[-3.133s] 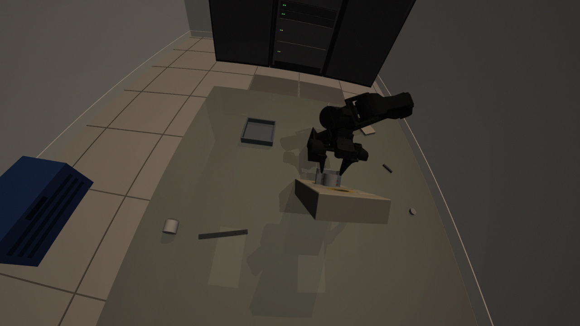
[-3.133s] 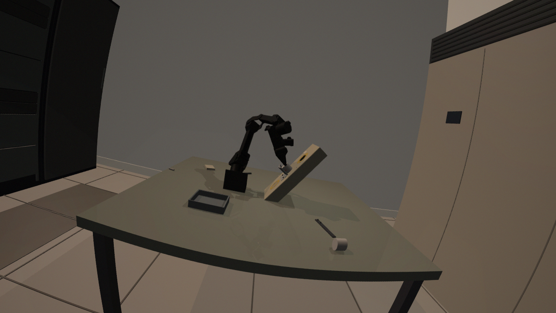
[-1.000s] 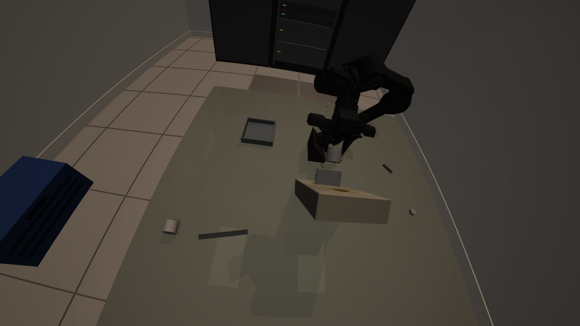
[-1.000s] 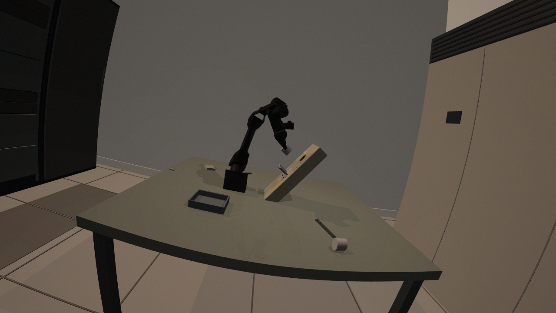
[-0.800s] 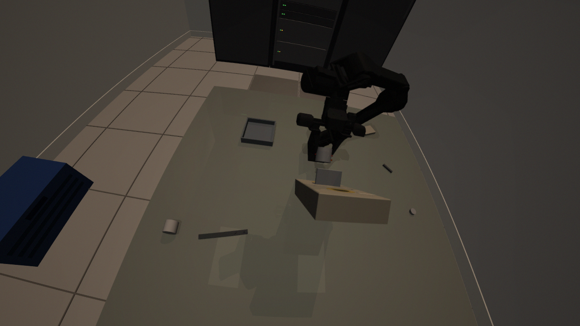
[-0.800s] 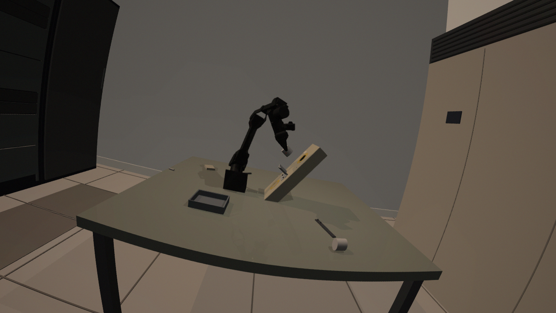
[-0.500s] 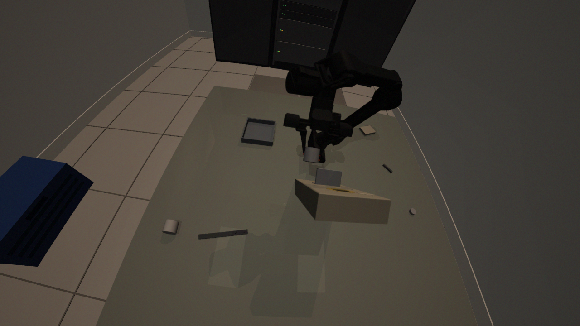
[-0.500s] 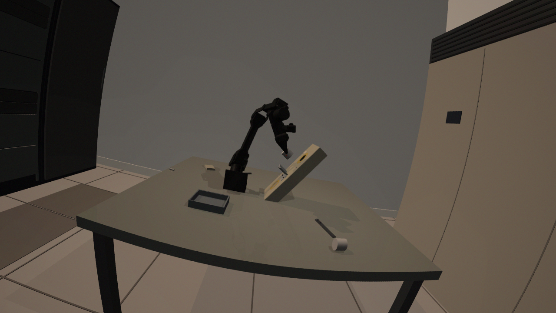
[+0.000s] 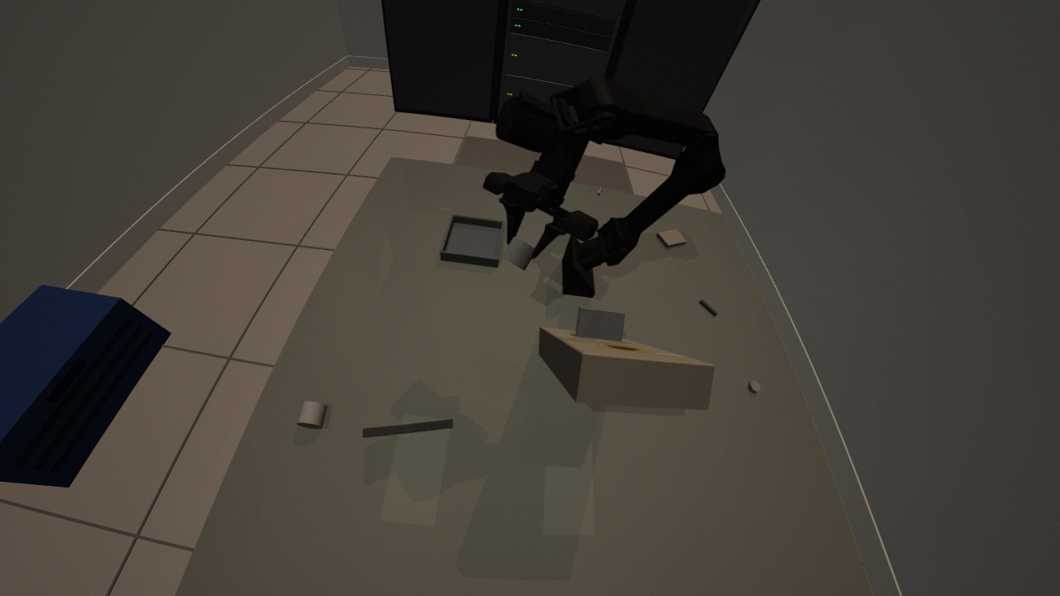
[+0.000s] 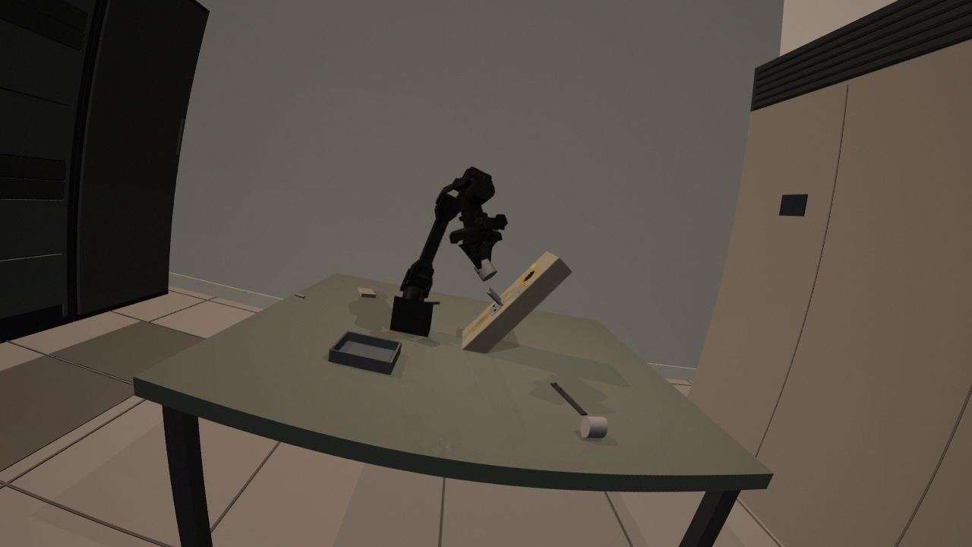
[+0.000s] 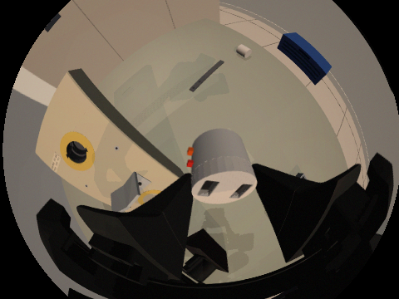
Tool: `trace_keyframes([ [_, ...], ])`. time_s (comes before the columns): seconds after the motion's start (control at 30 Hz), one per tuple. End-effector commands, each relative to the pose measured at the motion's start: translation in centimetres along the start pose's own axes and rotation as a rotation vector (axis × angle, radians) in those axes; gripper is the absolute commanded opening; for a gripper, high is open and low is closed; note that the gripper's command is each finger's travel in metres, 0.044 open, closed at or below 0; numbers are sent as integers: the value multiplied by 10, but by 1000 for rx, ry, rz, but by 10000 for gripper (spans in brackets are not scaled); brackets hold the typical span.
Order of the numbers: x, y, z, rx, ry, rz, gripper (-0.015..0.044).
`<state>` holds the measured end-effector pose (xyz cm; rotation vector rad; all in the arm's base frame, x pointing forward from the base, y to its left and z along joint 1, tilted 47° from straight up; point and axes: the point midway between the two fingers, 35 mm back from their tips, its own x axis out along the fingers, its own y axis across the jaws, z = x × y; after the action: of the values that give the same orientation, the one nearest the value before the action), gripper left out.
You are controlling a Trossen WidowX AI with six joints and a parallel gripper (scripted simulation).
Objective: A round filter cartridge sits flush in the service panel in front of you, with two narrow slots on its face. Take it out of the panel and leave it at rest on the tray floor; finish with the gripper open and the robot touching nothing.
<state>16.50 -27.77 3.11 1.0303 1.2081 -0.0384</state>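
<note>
My gripper [image 9: 524, 248] [image 10: 484, 267] [image 11: 222, 174] is shut on the grey round cartridge [image 9: 518, 255] [image 10: 486, 273] [image 11: 221, 158], whose face with its two slots is turned towards the wrist camera. It hangs in the air well above the table, between the tilted tan service panel [image 9: 637, 377] [image 10: 516, 302] [image 11: 61, 122] and the dark open tray [image 9: 468, 259] [image 10: 363, 360]. The tray holds nothing. On the panel a small grey flap [image 9: 600, 324] [image 10: 493, 295] [image 11: 126, 194] stands open, and a yellow-ringed round socket [image 11: 78, 151] shows higher up.
On the table lie a small grey cylinder [image 9: 311, 413] [image 10: 593, 425] [image 11: 244, 51], a dark flat bar [image 9: 407, 428] [image 10: 568, 398] [image 11: 206, 75], a tan block [image 9: 672, 237] [image 10: 367, 292], a short dark stick [image 9: 706, 307] and a small disc [image 9: 754, 386]. A blue box [image 9: 66, 370] [image 11: 305, 56] lies on the floor.
</note>
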Motion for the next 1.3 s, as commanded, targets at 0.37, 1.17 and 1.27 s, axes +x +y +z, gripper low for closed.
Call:
trace_keyframes([
  [0.37, -13, -103, -14, 532, -66, -294, 0],
  [1.17, 18, -180, -108, 837, -70, -467, 0],
  [1.27, 25, -189, -126, 894, -69, -497, 0],
])
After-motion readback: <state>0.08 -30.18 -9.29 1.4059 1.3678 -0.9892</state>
